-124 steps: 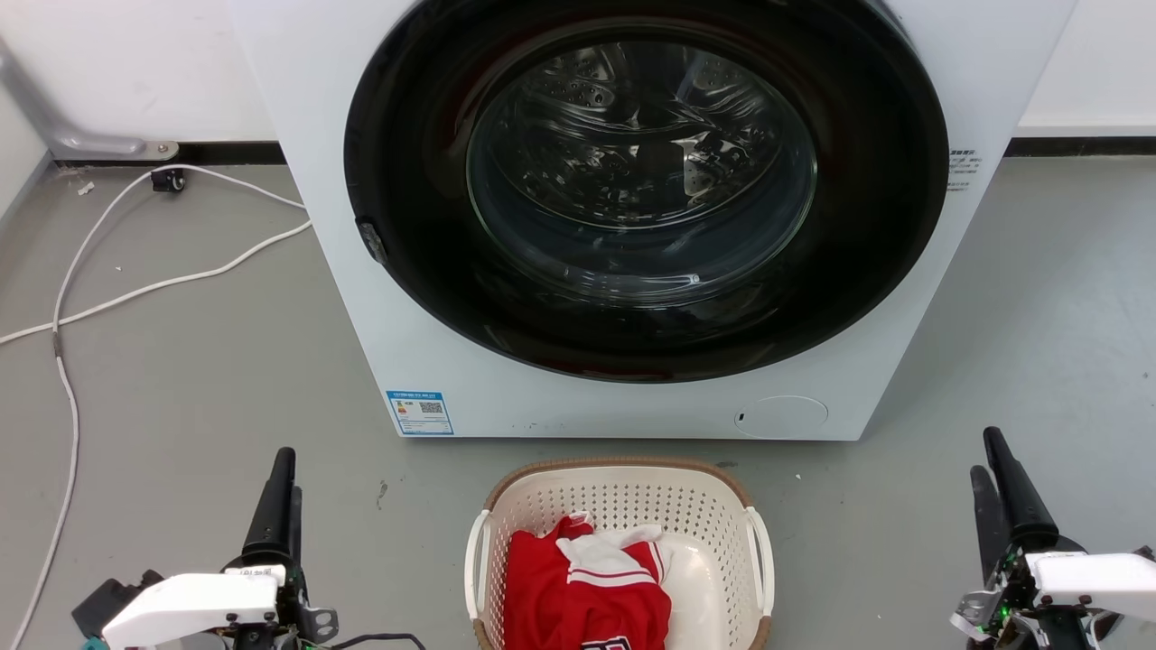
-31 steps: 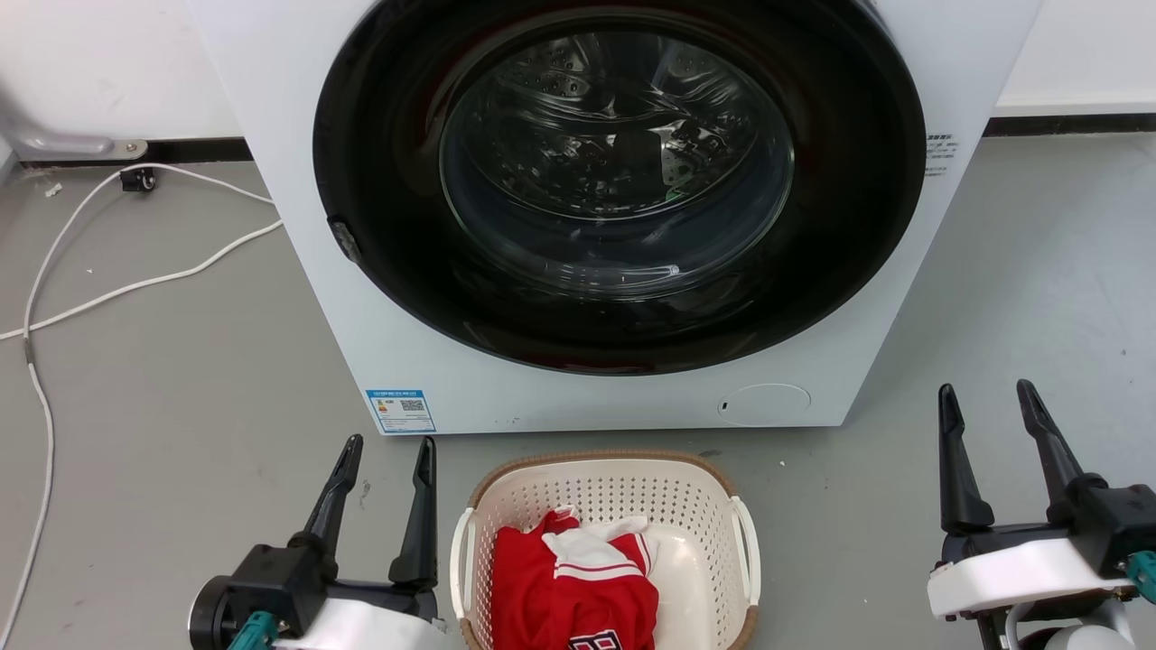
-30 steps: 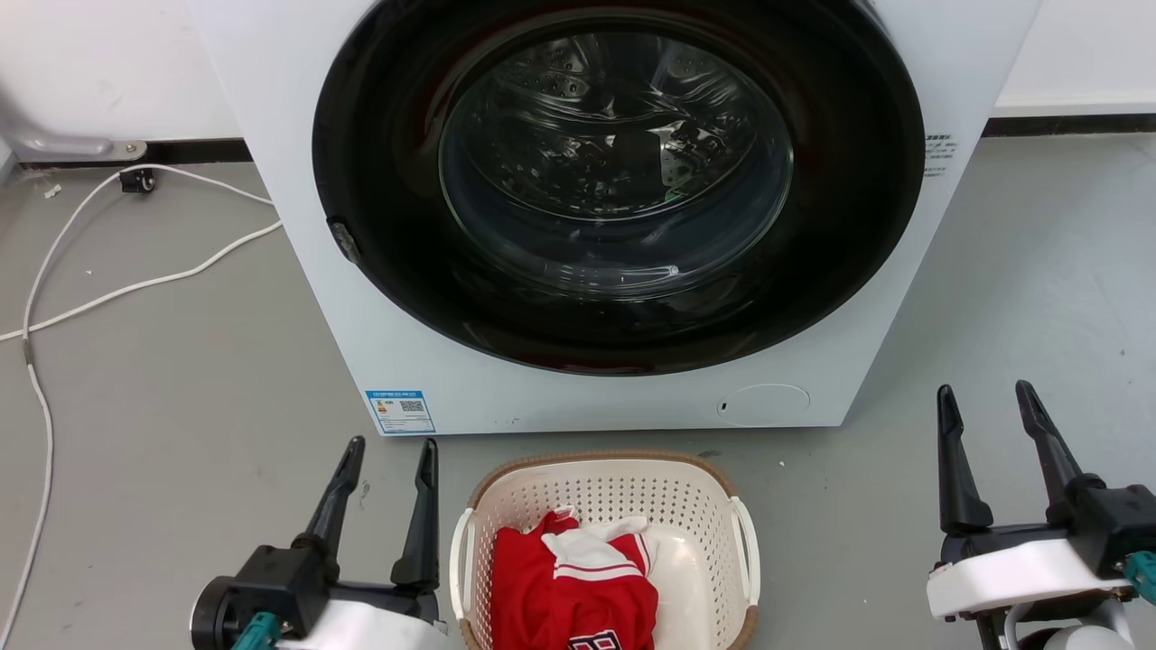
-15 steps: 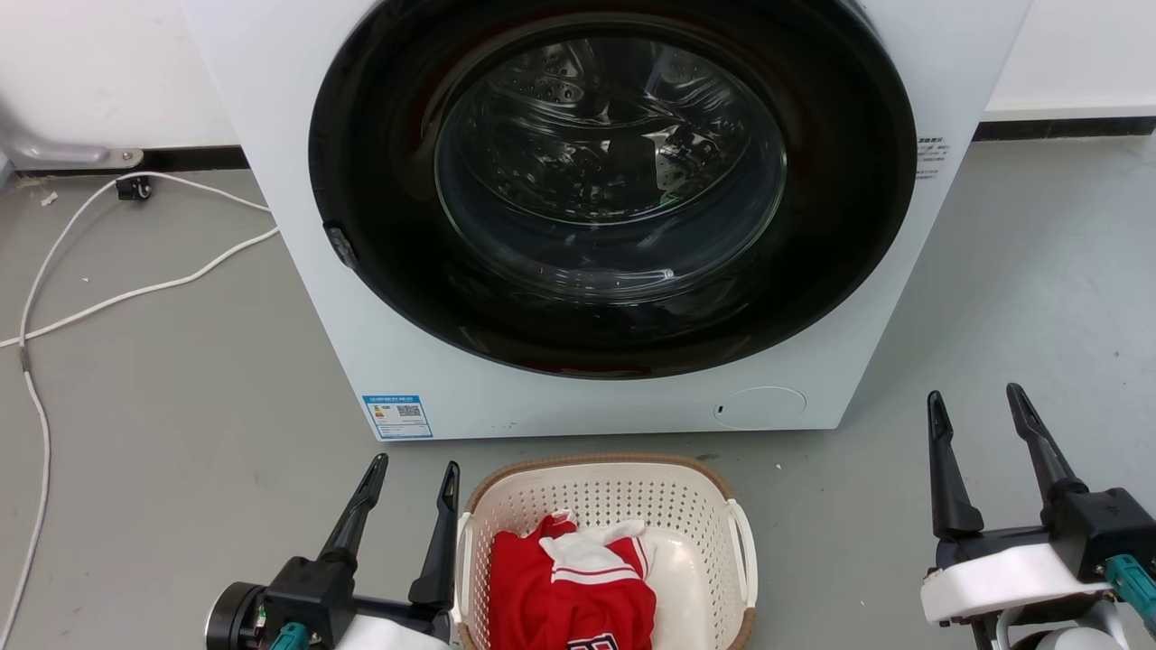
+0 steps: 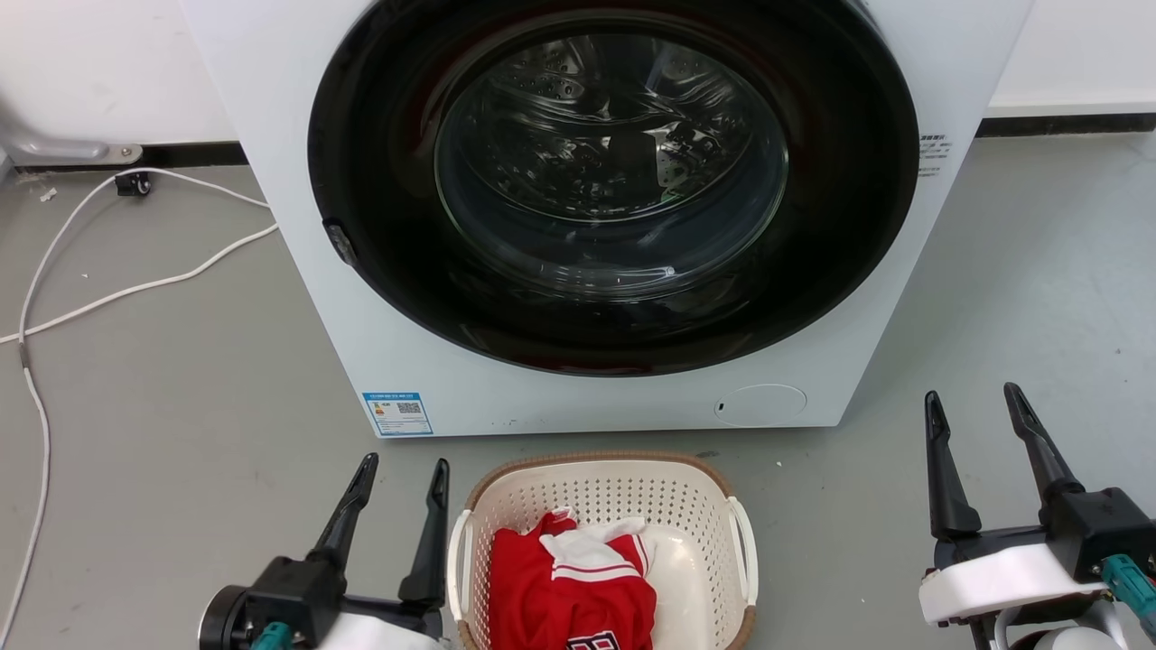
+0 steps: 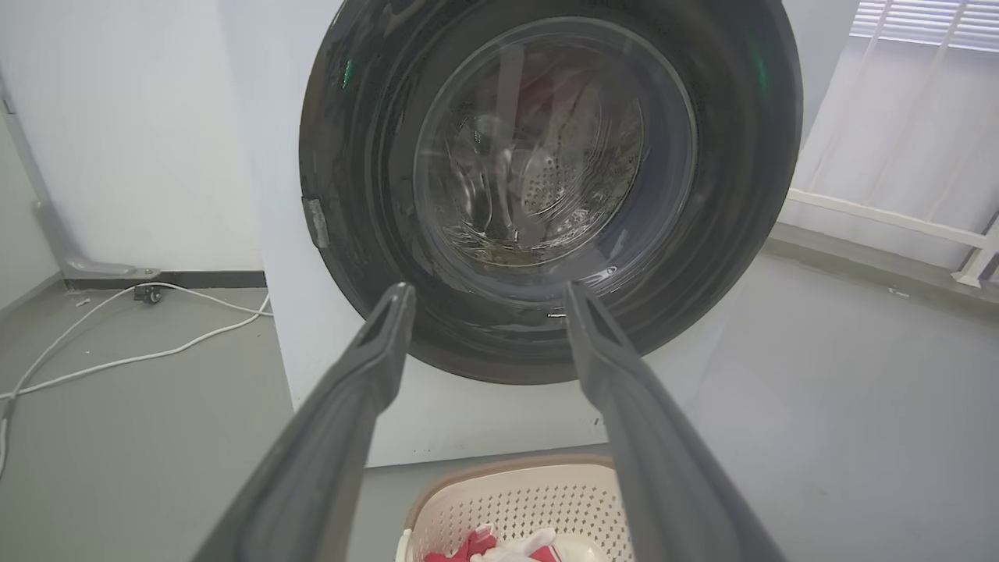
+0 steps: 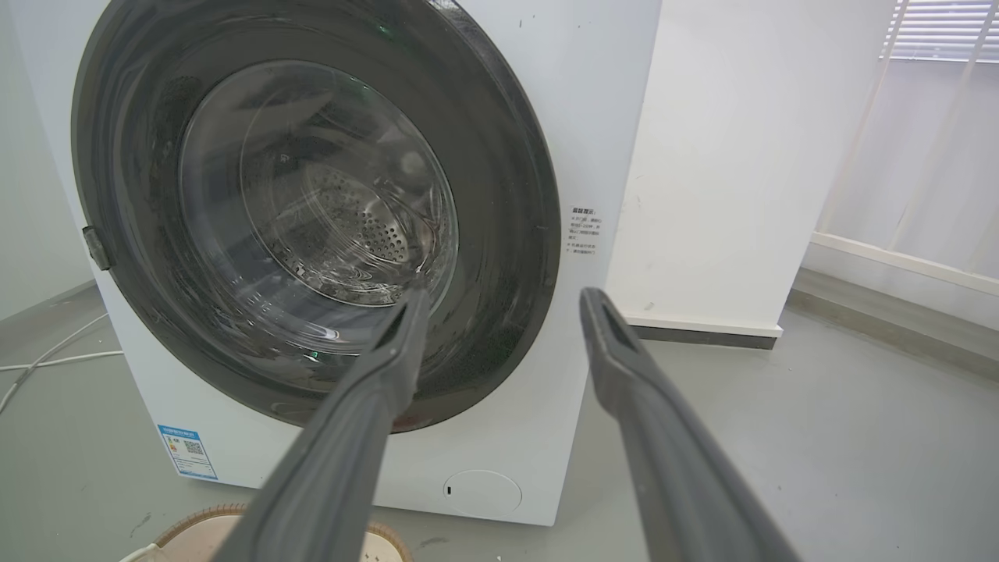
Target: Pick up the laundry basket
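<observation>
The laundry basket (image 5: 695,542), cream-white and perforated with a brown woven rim, sits on the floor in front of the washer, red and white clothes (image 5: 573,587) inside. Its far rim shows low in the left wrist view (image 6: 507,468), and a corner of it at the bottom of the right wrist view (image 7: 195,521). My left gripper (image 5: 405,466) stands open just left of the basket's left handle (image 5: 454,564), its right finger close beside it. My right gripper (image 5: 971,397) is open with nothing between its fingers, well to the right of the basket. Both point toward the washer (image 6: 483,293) (image 7: 503,297).
A white front-loading washer (image 5: 388,271) with a closed dark round door (image 5: 614,181) stands directly behind the basket. White cables (image 5: 135,289) trail over the grey floor at the left. A white pillar (image 7: 734,156) rises to the right of the washer.
Since four seconds ago both grippers have turned and the left one has come in beside the basket. In the last half second the left gripper drew slightly left, away from the handle.
</observation>
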Controlling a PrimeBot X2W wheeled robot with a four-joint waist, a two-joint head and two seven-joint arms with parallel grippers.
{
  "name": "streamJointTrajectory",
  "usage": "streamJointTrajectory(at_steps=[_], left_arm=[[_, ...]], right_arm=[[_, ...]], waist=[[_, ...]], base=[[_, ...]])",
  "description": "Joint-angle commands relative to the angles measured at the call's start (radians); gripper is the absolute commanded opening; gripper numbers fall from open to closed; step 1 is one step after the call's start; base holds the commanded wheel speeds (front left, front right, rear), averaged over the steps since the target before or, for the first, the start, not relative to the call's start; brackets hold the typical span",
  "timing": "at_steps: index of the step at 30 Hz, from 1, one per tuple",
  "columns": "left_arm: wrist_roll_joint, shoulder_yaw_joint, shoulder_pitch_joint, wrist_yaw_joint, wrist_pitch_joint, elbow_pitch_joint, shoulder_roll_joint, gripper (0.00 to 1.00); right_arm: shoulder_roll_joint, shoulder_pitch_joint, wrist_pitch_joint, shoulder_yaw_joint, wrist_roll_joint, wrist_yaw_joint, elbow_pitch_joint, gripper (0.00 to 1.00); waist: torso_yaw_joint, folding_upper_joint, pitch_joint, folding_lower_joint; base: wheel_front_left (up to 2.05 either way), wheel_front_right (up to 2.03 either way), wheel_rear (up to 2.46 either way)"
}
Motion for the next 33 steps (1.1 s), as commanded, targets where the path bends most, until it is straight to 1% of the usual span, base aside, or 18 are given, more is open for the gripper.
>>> streamJointTrajectory(at_steps=[1,9,13,18,19,21,22,23,25,28,33], left_arm=[[-0.039,0.008,0.011,0.005,-0.003,0.002,-0.001,1.0],[-0.061,0.005,-0.007,0.008,-0.003,0.013,-0.001,1.0],[-0.046,0.006,-0.02,0.007,-0.003,0.022,-0.001,1.0],[-0.022,0.019,-0.081,0.004,-0.003,0.066,0.0,1.0],[-0.022,0.019,-0.081,0.004,-0.003,0.066,0.0,1.0],[-0.025,0.027,-0.108,0.002,-0.003,0.089,-0.001,1.0],[-0.054,0.036,-0.121,0.003,-0.003,0.101,0.0,1.0],[-0.059,0.042,-0.137,0.002,-0.003,0.117,0.0,1.0],[-0.044,0.042,-0.178,0.0,-0.003,0.153,0.007,1.0],[-0.034,0.049,-0.243,-0.004,-0.003,0.219,0.027,1.0],[-0.054,0.066,-0.366,-0.005,-0.003,0.356,0.062,1.0]], right_arm=[[0.0,0.009,-0.002,0.001,0.0,0.0,-0.003,1.0],[0.0,-0.005,-0.002,-0.001,0.0,0.0,-0.013,1.0],[0.0,-0.017,-0.002,-0.001,0.013,0.0,-0.008,1.0],[0.0,-0.069,-0.002,0.022,0.012,0.0,0.005,1.0],[0.0,-0.069,-0.002,0.022,0.012,0.0,0.005,1.0],[0.0,-0.092,-0.002,0.033,0.039,0.0,0.041,1.0],[0.0,-0.111,-0.002,0.039,0.039,0.0,0.057,1.0],[0.0,-0.132,-0.002,0.042,0.048,0.0,0.078,1.0],[0.0,-0.174,-0.002,0.051,0.045,0.0,0.113,1.0],[0.0,-0.236,-0.002,0.071,0.053,0.0,0.177,1.0],[0.0,-0.367,-0.001,0.106,0.05,0.0,0.284,1.0]], waist=[[0.001,0.0,0.001,0.0],[0.004,0.0,0.03,0.0],[0.006,0.0,0.058,0.0],[0.002,0.0,0.173,0.0],[0.002,0.0,0.173,0.0],[-0.003,0.0,0.22,0.0],[-0.006,0.0,0.242,0.0],[-0.008,0.0,0.266,0.0],[-0.013,0.0,0.322,0.0],[-0.021,0.0,0.396,0.0],[-0.045,0.0,0.509,0.0]], base=[[0.0,0.0,0.0],[0.0,0.0,0.0],[0.0,0.0,0.0],[0.0,0.0,0.0],[0.0,0.0,0.0],[0.0,0.0,0.0],[0.0,0.0,0.0],[0.0,0.0,0.0],[0.0,0.0,0.0],[0.0,0.0,0.0],[0.0,0.0,0.0]])
